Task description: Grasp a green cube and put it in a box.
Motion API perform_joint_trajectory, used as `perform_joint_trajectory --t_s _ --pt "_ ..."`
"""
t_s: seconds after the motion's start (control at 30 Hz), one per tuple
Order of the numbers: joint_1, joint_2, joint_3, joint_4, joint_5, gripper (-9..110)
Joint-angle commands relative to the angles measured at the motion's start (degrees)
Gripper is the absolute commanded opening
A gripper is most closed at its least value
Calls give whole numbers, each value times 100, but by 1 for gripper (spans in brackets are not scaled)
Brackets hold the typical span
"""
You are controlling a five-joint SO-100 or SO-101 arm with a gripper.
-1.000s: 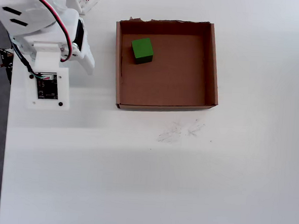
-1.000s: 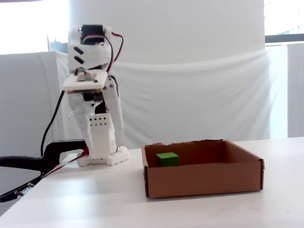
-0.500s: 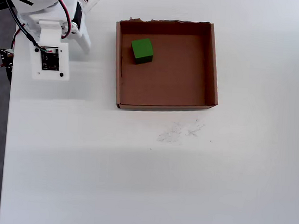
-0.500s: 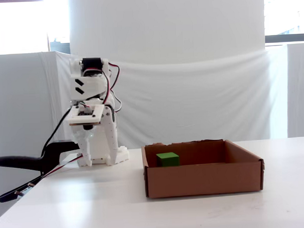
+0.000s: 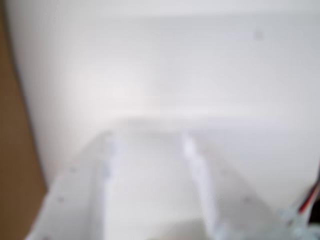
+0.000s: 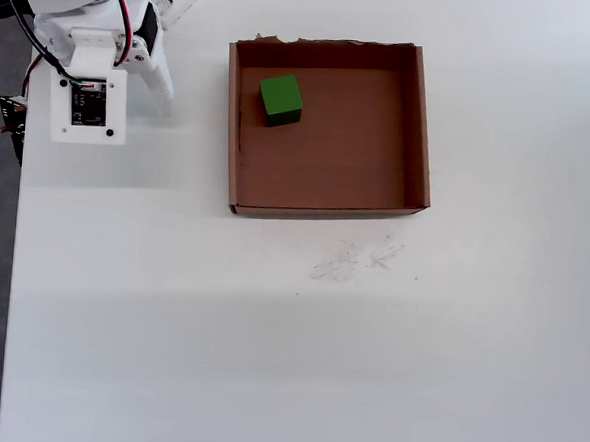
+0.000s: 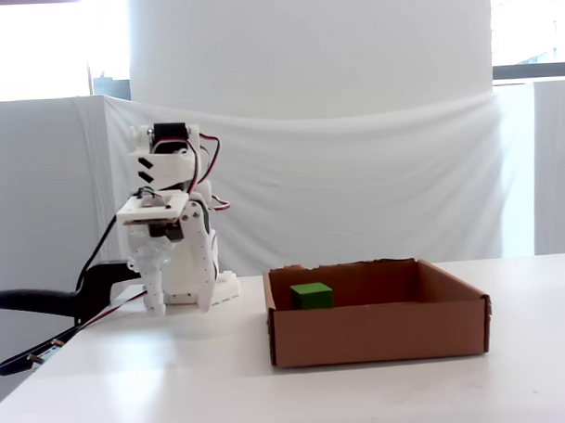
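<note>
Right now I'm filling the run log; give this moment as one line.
green cube: inside box | gripper: beside box, holding nothing, jaw state unclear | task: placed

Overhead view: green cube [image 6: 280,98] inside box [image 6: 422,129], upper-left corner, arm [image 6: 87,93] left of box

No text, label, brand, number or sign can be read in any view; the box [image 6: 421,129] and cube [image 6: 280,98] are plain.
</note>
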Motion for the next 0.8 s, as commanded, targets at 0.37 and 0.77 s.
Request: perform_joint_trajectory --t_s 0.37,0.77 --pt "-35 44 -35 105 -35 18" --pt "-70 44 -35 105 9 20"
